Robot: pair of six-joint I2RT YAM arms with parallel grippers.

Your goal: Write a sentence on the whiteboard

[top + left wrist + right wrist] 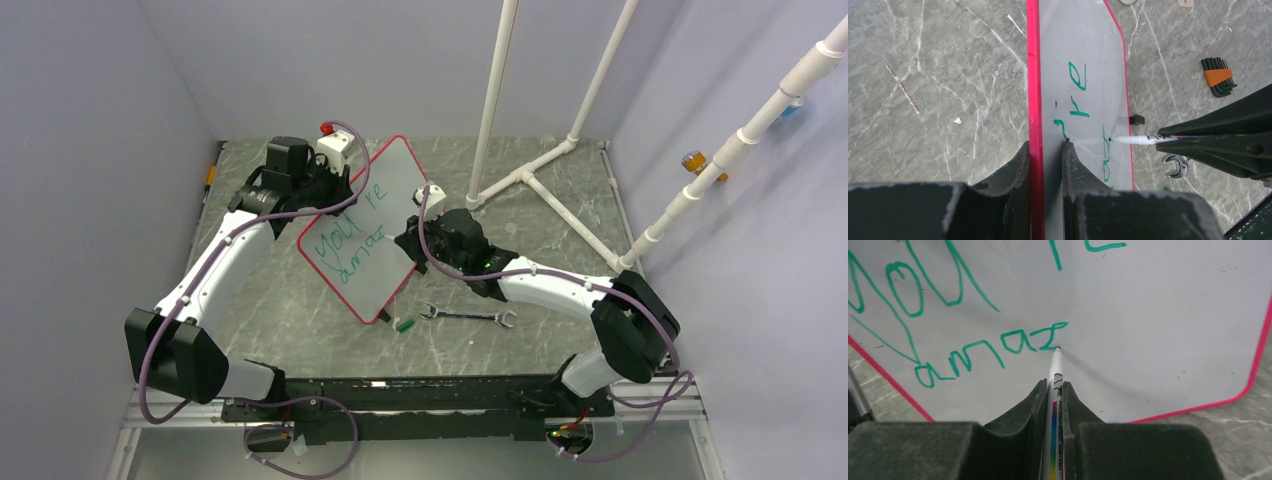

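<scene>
**Position.** The whiteboard (392, 172) stands tilted over the middle of the worktop (300, 300), written face toward the right arm. Whether its near corner rests on the worktop cannot be told.

**Grip state.** The left fingers (1067, 150) are clamped on the board's red frame, one finger on each face. The right fingers (1066, 390) are clamped on the marker (1056, 362), whose tip touches the board at the end of the second line.

**Progress.** The sentence (993, 347) reads "you're" above and "amaz" below, so the word in hand is judged unfinished.

**Handling.**
- The board looks thin, stiff and light. Its glossy face is likely slippery, so hold it by the frame, not by the face.
- A single grip on one edge leaves the far side free. Firm marker pressure there may swing or flex the board, so light strokes are advised.
- Wet ink will probably smear. Keep fingers off the lettering.

**Nearby.** A wrench (468, 316) and a green cap (404, 325) lie on the worktop just beside the board's near corner.
</scene>
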